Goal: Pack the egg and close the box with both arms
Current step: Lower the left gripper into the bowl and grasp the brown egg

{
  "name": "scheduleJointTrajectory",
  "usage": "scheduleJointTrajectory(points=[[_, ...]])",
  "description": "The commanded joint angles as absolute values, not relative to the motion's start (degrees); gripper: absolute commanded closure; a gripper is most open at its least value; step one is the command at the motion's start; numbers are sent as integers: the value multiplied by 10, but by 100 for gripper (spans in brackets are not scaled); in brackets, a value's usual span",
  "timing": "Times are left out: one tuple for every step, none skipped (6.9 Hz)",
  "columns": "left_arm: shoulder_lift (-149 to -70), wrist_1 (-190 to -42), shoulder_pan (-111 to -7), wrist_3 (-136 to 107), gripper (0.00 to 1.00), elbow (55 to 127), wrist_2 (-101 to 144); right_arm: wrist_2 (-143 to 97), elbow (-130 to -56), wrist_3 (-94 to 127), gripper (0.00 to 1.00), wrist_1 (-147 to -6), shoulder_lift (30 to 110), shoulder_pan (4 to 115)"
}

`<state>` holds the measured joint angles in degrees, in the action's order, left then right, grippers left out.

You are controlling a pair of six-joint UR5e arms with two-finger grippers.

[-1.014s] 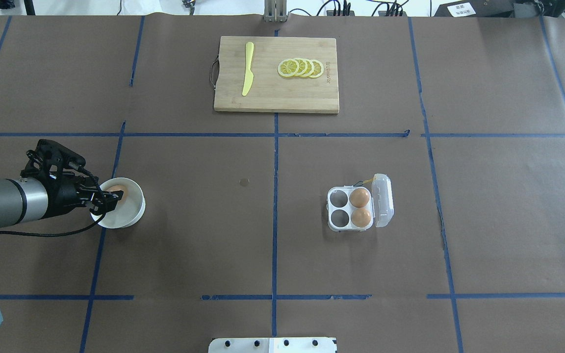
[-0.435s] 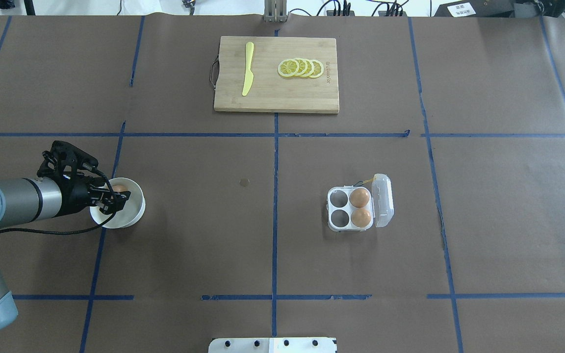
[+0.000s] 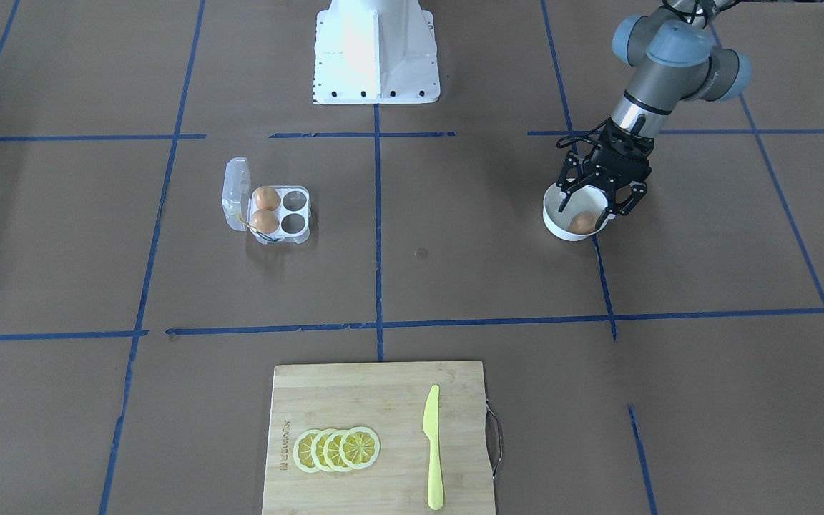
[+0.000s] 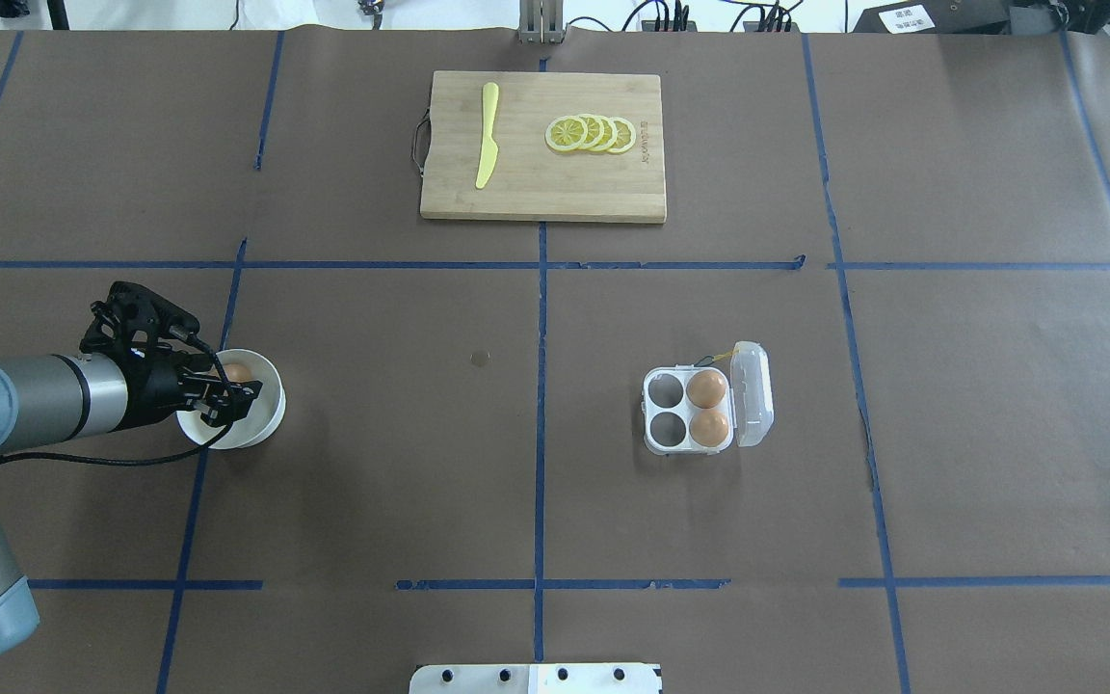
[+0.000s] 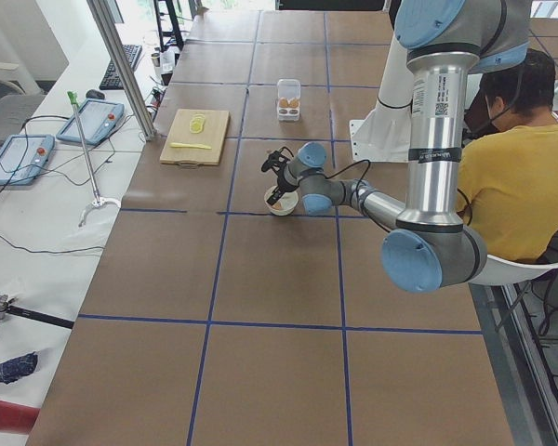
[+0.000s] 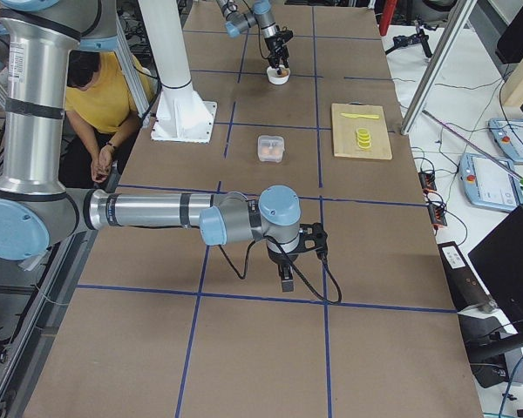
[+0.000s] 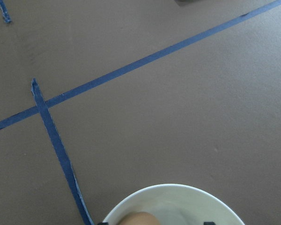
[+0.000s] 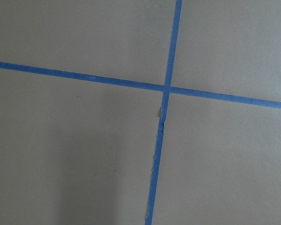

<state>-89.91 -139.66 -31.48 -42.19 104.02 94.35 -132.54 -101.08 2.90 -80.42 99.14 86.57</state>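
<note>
Brown taped table, cutting board, white bowl, box

Overhead and front views opposed, sharing table, 2 wrist close-ups

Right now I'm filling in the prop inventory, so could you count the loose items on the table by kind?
Brown eggs: 3
Clear egg carton: 1
White bowl: 1
Wooden cutting board: 1
Yellow knife: 1
Lemon slices: 4
Total: 11
</note>
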Motion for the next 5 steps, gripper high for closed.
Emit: scheduleJointTrajectory(points=[[-899, -1397, -310, -422, 26, 1039, 944, -1325, -1011, 29, 0, -804, 991, 866], [-899, -1397, -309, -422, 26, 1038, 944, -1325, -1011, 29, 0, -804, 991, 866], [-898, -1396, -306, -422, 26, 1034, 944, -1325, -1012, 29, 0, -804, 991, 866], [-898, -1396, -303, -422, 29, 1030, 944, -1325, -1011, 29, 0, -804, 991, 866], [-899, -1396, -302, -422, 29, 1027, 944, -1325, -1012, 29, 0, -804, 991, 866]])
